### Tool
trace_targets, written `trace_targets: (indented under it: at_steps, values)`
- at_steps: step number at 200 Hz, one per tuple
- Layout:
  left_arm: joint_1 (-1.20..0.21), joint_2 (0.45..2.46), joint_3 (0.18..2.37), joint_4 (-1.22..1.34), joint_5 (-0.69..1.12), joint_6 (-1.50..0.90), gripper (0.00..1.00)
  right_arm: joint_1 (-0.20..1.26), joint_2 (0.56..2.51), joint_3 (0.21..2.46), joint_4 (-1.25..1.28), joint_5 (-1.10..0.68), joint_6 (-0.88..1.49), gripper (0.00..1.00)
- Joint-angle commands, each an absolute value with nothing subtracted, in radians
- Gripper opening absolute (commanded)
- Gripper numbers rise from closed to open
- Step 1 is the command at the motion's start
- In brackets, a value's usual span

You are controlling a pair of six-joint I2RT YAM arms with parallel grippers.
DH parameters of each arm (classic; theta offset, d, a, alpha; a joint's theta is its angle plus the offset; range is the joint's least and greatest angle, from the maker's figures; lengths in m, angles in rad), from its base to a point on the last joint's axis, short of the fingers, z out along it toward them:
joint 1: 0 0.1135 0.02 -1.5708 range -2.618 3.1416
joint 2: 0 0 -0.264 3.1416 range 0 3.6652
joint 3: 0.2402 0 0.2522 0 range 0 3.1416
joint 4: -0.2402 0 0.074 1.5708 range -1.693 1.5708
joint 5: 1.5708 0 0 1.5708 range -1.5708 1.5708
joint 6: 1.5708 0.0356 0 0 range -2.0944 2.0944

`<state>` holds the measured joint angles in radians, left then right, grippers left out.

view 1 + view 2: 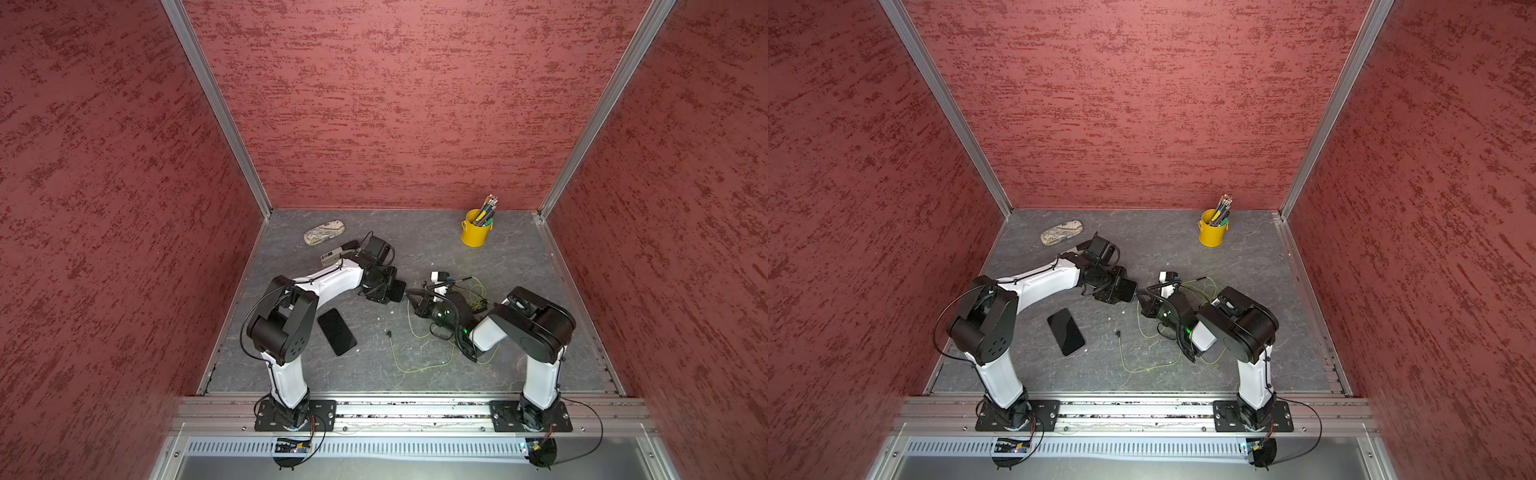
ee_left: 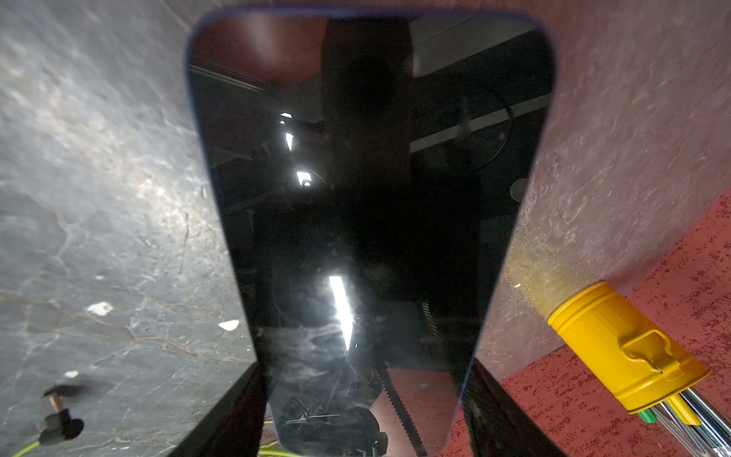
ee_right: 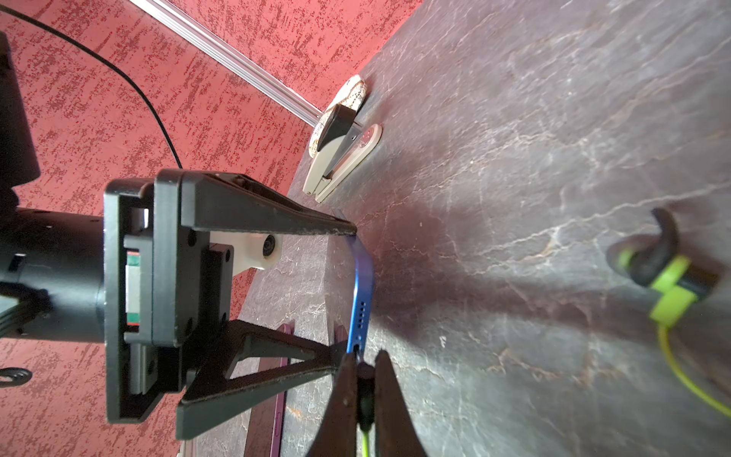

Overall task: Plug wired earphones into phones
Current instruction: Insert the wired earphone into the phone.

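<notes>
phones (image 1: 336,331) 2 | earphones (image 3: 668,283) 2 | stapler (image 3: 336,158) 1 | case (image 1: 324,232) 1 | pencil pot (image 1: 475,235) 1

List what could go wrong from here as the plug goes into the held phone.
1. The plug, pinched in the right gripper, sits at the blue edge of the phone; slight misalignment could jam or bend it.
2. The left gripper holds the phone only by its sides, so pushing might make it slip.
3. The cable loops by the right arm and could snag.
</notes>
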<state>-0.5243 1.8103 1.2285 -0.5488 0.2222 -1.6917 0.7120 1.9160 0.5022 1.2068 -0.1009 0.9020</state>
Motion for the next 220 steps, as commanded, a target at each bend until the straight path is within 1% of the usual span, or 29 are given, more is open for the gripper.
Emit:
trace_targets:
  at_steps: [1, 120, 189, 220]
  values:
    - [-0.532, 1.792, 1.229, -0.523, 0.219, -1.697, 0.68, 0.717, 1.920, 0.524, 1.213, -0.101, 0.913, 0.00]
    - [-0.535, 1.796, 1.201, -0.442, 0.275, -1.734, 0.68, 0.718, 1.939, 0.547, 1.190, -0.100, 0.919, 0.00]
    - [-0.528, 1.766, 1.186, -0.437, 0.281, -1.742, 0.67, 0.717, 1.942, 0.551, 1.192, -0.090, 0.920, 0.00]
    - [-0.534, 1.752, 1.165, -0.407, 0.286, -1.782, 0.67, 0.719, 1.946, 0.551, 1.222, -0.089, 0.926, 0.00]
